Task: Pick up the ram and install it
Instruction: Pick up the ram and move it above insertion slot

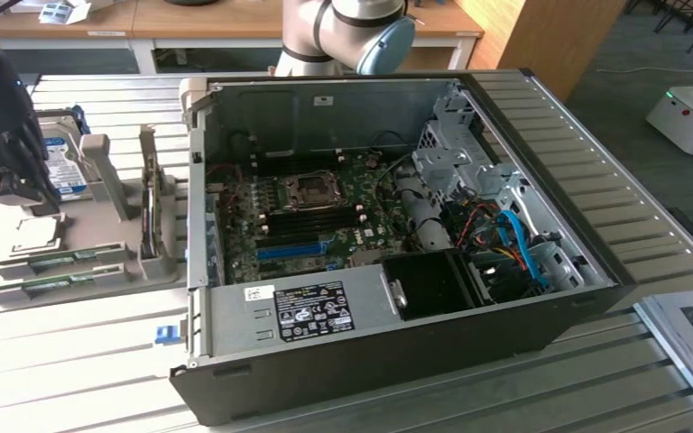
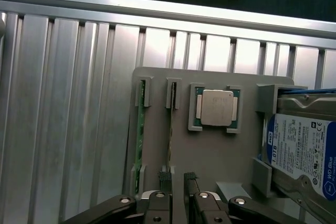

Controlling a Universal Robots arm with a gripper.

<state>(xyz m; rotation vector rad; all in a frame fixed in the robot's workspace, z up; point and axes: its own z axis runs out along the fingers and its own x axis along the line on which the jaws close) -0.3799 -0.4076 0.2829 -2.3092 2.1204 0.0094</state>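
**Desk:** How does the claw stand?

**Photographer:** The claw (image 2: 177, 177) hangs over a grey holder (image 2: 210, 156) on the slatted worktop (image 2: 68, 103). Its jaws are parted, with a clear gap between the ribbed fingertips (image 2: 164, 177), and it grips nothing.

**Desk:** And the ram?

**Photographer:** The ram (image 2: 169, 129) stands on edge in a slot of the holder, just under the claw. Its near end lies close to one fingertip, though I cannot tell whether they touch. A second stick (image 2: 139, 129) sits in the neighbouring slot, a little farther from the claw. Neither is in the machine yet.

**Desk:** What else lies near the claw?

**Photographer:** A processor chip (image 2: 216, 107) lies flat in its recess, just ahead of the claw on the ram's other side. A hard drive (image 2: 302, 150) with a blue-and-white label stands upright beyond the chip. The open computer case (image 1: 540, 298) lies on its side well apart from the claw, toward the exterior view's right, with its motherboard (image 1: 310, 225) exposed.
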